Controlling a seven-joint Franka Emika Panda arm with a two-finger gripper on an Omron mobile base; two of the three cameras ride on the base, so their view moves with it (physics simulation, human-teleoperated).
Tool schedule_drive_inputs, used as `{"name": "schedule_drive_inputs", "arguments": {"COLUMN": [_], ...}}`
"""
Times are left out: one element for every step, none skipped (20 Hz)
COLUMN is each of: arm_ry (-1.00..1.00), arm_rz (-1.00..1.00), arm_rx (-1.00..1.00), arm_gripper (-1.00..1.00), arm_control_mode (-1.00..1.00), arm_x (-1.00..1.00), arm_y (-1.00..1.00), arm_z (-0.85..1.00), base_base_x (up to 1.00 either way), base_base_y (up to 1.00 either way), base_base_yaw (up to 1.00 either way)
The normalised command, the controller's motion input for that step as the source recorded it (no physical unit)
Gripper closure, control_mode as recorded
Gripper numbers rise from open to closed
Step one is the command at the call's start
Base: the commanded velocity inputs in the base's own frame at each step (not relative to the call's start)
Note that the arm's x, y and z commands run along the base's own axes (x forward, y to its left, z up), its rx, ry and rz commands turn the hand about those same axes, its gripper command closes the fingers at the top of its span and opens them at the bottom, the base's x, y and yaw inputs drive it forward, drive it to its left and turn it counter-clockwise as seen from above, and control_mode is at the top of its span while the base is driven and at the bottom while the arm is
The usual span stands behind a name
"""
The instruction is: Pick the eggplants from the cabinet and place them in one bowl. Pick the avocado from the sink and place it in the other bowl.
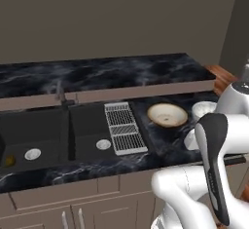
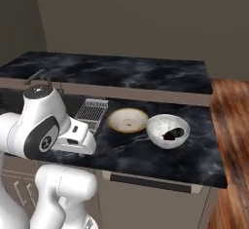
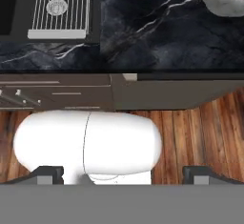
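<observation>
A white bowl (image 2: pixel 156 125) stands on the dark marble counter at the right, with dark purple eggplants (image 2: pixel 173 134) lying in it. Left of it sits a tan bowl (image 2: pixel 128 120), whose inside looks bare; it shows in the left base view too, as the tan bowl (image 1: pixel 167 114). The avocado (image 1: pixel 8 161) is a small dark and yellowish lump at the far left of the sink's left basin (image 1: pixel 29 130). My gripper (image 3: pixel 122 174) is open with nothing between its fingertips (image 3: pixel 47 173). It hangs in front of the counter edge, over the wood floor, short of both bowls.
A wire rack (image 1: pixel 124 127) lies over the right edge of the sink's right basin. The faucet (image 1: pixel 60 92) rises behind the sink. Cabinet drawers (image 3: pixel 52 96) run under the counter. Wood floor (image 2: pixel 233 174) lies to the right. My bent arm (image 1: pixel 214 150) partly hides the white bowl (image 1: pixel 203 108).
</observation>
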Motion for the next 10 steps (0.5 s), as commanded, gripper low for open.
{"name": "schedule_drive_inputs", "arguments": {"arm_ry": [0.00,0.00,0.00,0.00,0.00,0.00,0.00,0.00,0.00,0.00], "arm_rz": [0.00,0.00,0.00,0.00,0.00,0.00,0.00,0.00,0.00,0.00], "arm_rx": [0.00,0.00,0.00,0.00,0.00,0.00,0.00,0.00,0.00,0.00], "arm_gripper": [-1.00,-1.00,-1.00,-1.00,-1.00,-1.00,-1.00,-1.00,-1.00,-1.00], "arm_control_mode": [1.00,1.00,1.00,1.00,1.00,1.00,1.00,1.00,1.00,1.00], "arm_x": [0.00,0.00,0.00,0.00,0.00,0.00,0.00,0.00,0.00,0.00], "arm_y": [0.00,0.00,0.00,0.00,0.00,0.00,0.00,0.00,0.00,0.00], "arm_z": [0.00,0.00,0.00,0.00,0.00,0.00,0.00,0.00,0.00,0.00], "base_base_x": [0.10,0.09,0.04,0.01,0.03,0.07,0.08,0.11,0.15,0.20], "base_base_y": [0.99,0.92,0.88,0.81,0.78,0.77,0.77,0.81,0.80,0.79], "base_base_yaw": [0.00,0.01,0.02,0.03,0.03,0.03,0.03,0.03,0.02,0.02]}}
